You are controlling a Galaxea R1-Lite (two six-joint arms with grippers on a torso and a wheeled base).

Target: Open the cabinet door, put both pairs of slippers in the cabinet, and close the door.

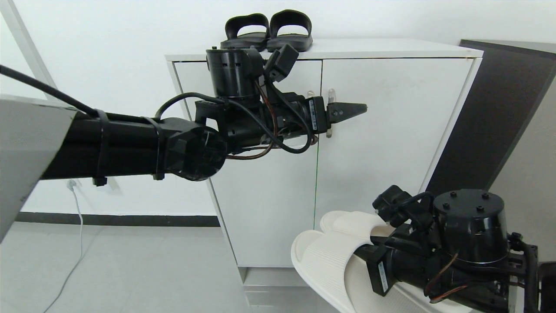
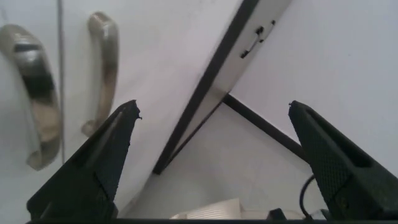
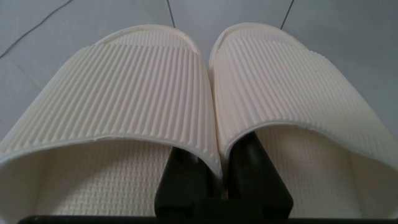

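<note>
Your cabinet (image 1: 391, 130) is the big white thing dead ahead, and its 2 doors (image 1: 269, 195) are both shut. The black pair (image 1: 267, 30) sits on top of it, near the back, toes facing the wall.

The white pair (image 1: 330, 256) is down low in front of the right-hand door, off the floor, hanging from your right gripper (image 1: 369, 256). In the right wrist view that gripper (image 3: 221, 180) has 1 finger (image 3: 186, 183) under each strap of the white pair (image 3: 124, 93), squeezed together on the 2 inner walls between them.

Your left gripper (image 1: 356, 108) is up at handle height, fingers (image 2: 93, 162) spread wide with nothing between them. The 2 handles (image 2: 102, 74) are just beside 1 finger, outside the gap.
</note>
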